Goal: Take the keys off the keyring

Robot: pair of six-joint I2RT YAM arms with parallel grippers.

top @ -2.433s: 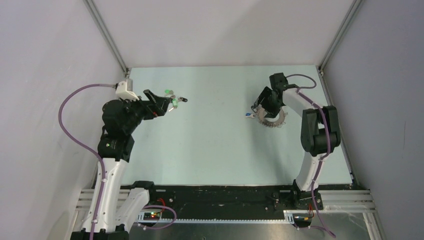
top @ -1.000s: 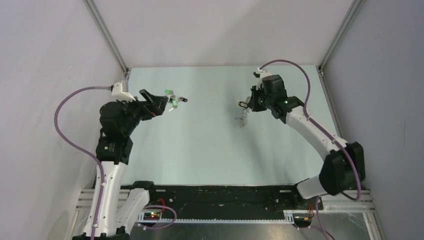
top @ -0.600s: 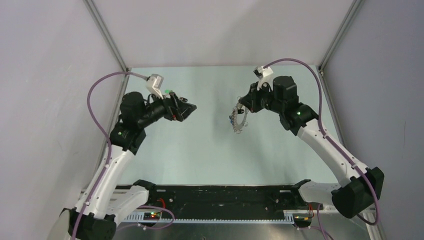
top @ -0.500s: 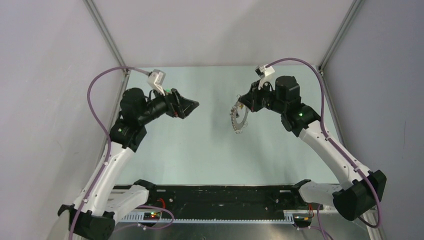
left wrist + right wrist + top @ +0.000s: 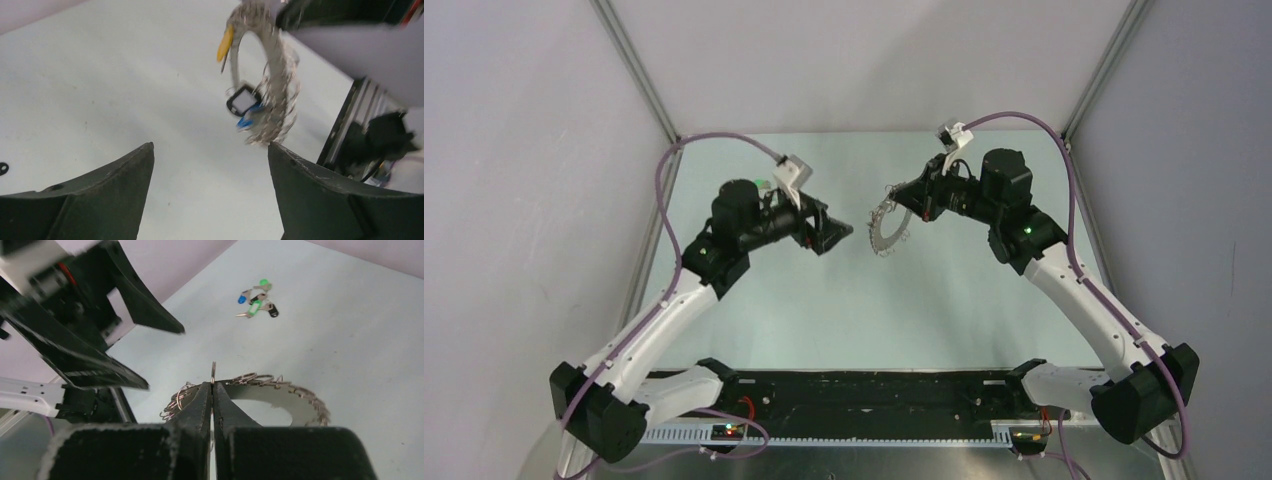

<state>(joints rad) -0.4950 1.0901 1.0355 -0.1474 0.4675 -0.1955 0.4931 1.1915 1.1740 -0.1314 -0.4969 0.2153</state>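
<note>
The matte black fingers (image 5: 197,407) of the right gripper (image 5: 213,386) pinch shut on a thin wire loop (image 5: 213,371) of the flat silvery keyring (image 5: 305,402), held aloft before the left gripper (image 5: 210,165), whose wedge-shaped fingers spread wide and empty, its hanging keys (image 5: 243,100) blurred (yellow, black, perhaps blue) and its near edge hidden.

One keyring (image 5: 884,228), at least seven keys (image 5: 256,304)

The silver-grey keyring (image 5: 273,62) carries a yellow key (image 5: 225,44), a blue key (image 5: 245,121) and a black-framed white tag (image 5: 242,100), while green, blue and black loose keys (image 5: 256,301) lie beyond it on the pale mint counter (image 5: 350,315).
</note>
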